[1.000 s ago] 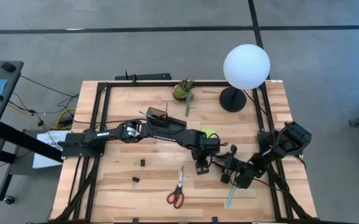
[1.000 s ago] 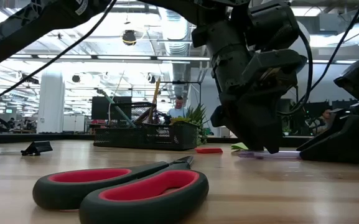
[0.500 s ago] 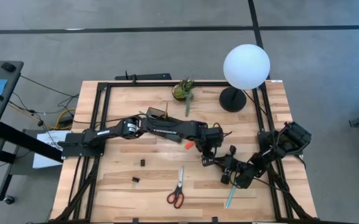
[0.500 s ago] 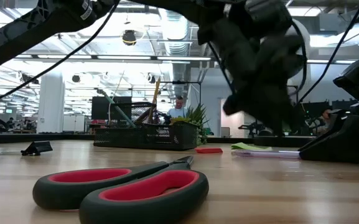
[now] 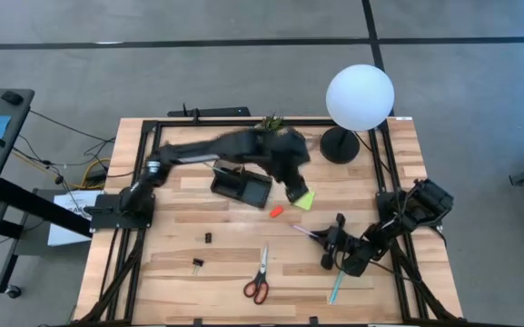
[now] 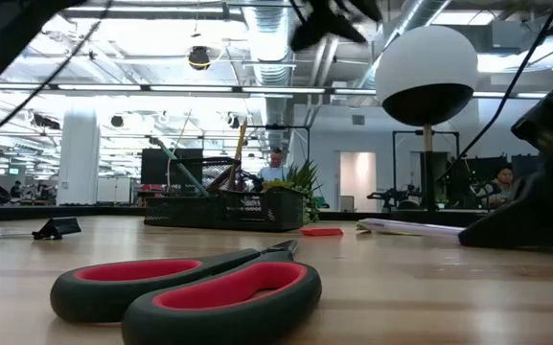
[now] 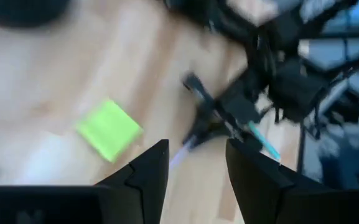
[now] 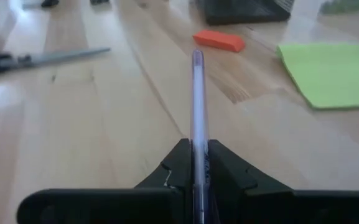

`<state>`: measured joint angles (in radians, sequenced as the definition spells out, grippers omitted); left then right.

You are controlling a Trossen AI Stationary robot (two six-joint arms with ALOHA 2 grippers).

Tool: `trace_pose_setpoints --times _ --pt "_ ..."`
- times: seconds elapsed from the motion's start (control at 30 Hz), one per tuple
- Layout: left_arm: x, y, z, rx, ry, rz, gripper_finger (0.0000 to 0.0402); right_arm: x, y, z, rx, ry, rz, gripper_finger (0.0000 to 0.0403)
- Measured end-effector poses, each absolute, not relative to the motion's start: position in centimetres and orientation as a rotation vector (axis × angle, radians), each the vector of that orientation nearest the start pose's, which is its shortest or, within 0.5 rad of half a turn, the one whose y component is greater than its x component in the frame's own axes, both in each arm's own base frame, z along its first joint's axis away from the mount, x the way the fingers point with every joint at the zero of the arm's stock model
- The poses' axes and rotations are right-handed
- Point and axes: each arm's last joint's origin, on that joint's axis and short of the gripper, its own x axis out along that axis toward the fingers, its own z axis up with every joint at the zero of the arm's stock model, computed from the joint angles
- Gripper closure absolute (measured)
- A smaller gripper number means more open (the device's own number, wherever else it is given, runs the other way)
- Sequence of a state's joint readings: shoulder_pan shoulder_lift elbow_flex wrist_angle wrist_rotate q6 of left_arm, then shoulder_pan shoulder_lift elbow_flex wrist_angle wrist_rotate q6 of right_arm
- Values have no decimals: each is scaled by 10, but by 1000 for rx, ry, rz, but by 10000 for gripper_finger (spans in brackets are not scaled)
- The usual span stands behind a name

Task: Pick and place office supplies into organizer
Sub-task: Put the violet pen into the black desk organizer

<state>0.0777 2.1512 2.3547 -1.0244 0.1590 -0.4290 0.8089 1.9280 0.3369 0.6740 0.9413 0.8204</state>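
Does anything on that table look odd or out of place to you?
Nothing looks broken or spilled. The supplies are just scattered: scissors, a teal pen and an orange eraser lie loose outside the black organizer.

Even, soft overhead light is seen; the left arm (image 5: 234, 150) is smeared by motion blur (its wrist view too), while bright ceiling fixtures glare at twelve o'clock.

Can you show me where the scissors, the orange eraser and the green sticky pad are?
scissors (image 5: 260, 277), high view, near the blades' pivot.
orange eraser (image 8: 218, 40), right wrist view, its top face.
green sticky pad (image 5: 303, 199), high view, middle of the pad.
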Motion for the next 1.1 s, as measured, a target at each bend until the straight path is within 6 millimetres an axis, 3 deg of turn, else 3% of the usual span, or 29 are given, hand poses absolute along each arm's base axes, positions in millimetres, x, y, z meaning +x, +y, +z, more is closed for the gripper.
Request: trace_pose_setpoints --times 0.27,0.37,0.5,0.7,0.9,1.1 --pt "364 32 459 -398 619 391 247 176 146 49 275 485 -270 370" --pt "327 29 490 -374 514 472 247 191 144 70 392 516 -143 370" --pt "282 25 523 -348 364 556 247 219 116 108 440 417 -113 370" --pt "233 21 549 -327 262 582 247 258 71 175 401 308 -86 370" --pt "209 20 556 -317 247 587 247 305 38 256 225 591 -203 370" --pt "199 19 554 -238 313 582 247 349 -3 305 149 863 -275 365"
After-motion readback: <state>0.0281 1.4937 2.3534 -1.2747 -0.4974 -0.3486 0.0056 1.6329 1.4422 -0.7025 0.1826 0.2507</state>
